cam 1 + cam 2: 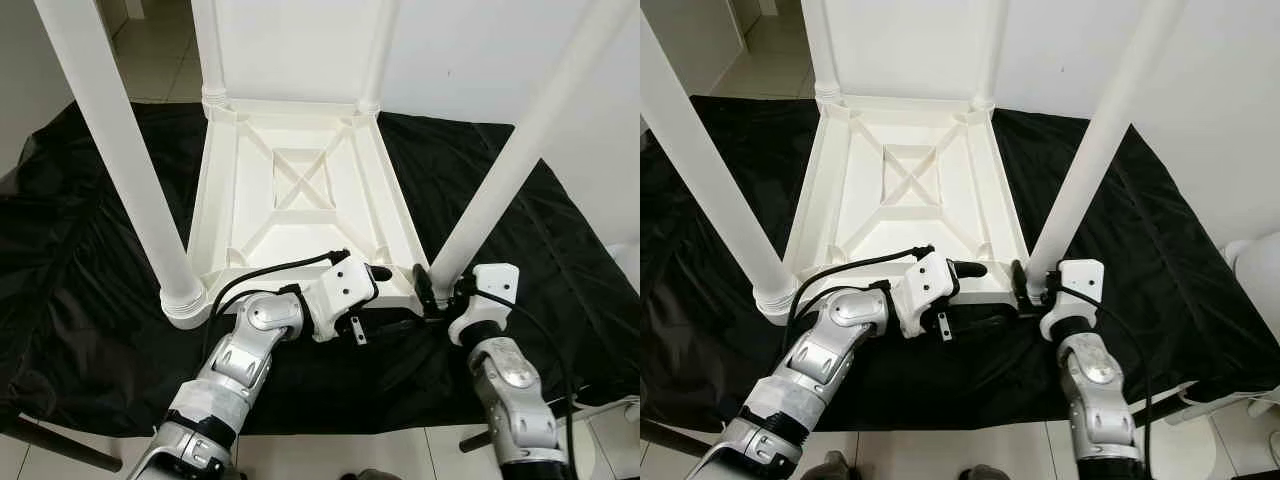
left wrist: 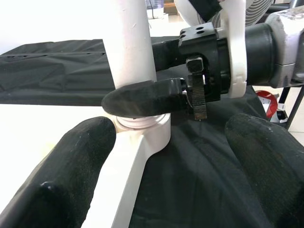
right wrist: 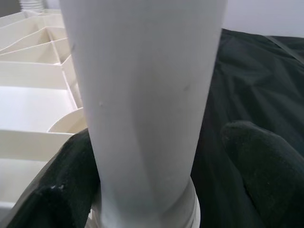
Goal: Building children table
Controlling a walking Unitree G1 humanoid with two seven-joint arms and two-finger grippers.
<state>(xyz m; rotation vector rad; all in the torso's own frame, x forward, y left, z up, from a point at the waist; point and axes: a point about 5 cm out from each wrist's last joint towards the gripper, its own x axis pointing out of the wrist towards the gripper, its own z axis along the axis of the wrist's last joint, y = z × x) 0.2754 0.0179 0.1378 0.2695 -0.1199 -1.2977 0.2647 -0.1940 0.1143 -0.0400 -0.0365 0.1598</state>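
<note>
Between my right gripper (image 1: 432, 296) fingers: table leg (image 1: 500, 180), not held, low by its socket.
Left gripper (image 1: 385, 300): wide, beside tabletop (image 1: 300, 190).
Handling: seems light, stiff, slippery.

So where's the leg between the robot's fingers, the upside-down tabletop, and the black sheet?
near right table leg (image 1: 490, 200), left eye view, middle of its shaft
upturned white tabletop (image 1: 300, 178), left eye view, crossed ribs at its centre
black cloth (image 1: 80, 280), left eye view, left spread
</note>
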